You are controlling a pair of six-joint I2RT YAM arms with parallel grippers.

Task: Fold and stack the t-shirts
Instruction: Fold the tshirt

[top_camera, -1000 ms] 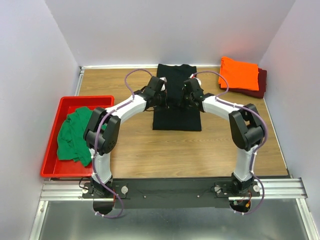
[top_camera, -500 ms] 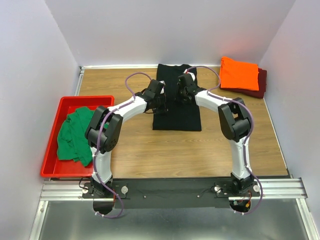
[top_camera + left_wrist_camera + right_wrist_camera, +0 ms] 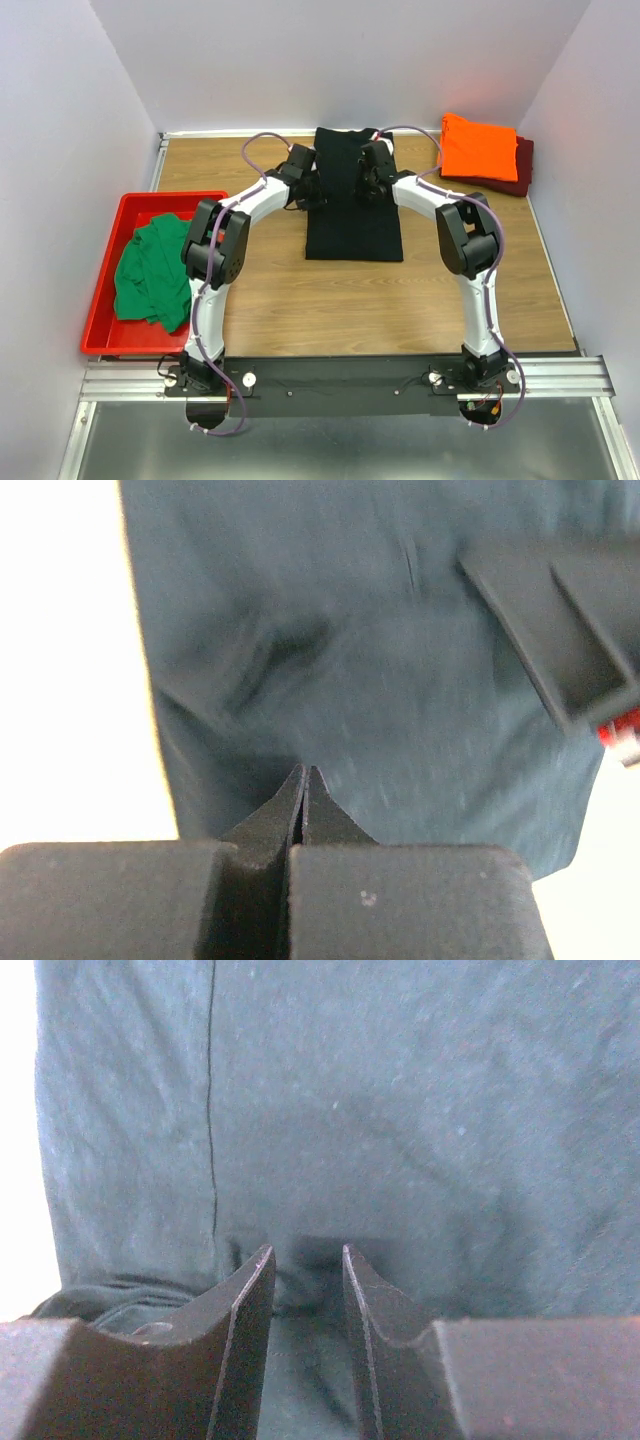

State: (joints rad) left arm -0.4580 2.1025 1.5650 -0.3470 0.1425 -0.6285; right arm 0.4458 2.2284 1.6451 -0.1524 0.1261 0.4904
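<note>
Left tool (image 3: 304, 772) together, right tool (image 3: 306, 1250) apart, perhaps touching black t-shirt (image 3: 352, 225); wooden table (image 3: 300, 290), pale walls (image 3: 300, 60).

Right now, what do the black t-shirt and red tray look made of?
The black t-shirt: soft knit-looking cloth, matte; it creases and shows a stitched seam up close. The red tray: probably rigid plastic, smooth; straight moulded walls and rim.

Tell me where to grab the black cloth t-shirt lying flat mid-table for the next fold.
Probably the two far corners by the collar, pinched from above, one arm per side. The black cloth t-shirt lies as a flat narrow strip, collar far, hem near, so lifting that end lets it fold over toward the hem.
</note>
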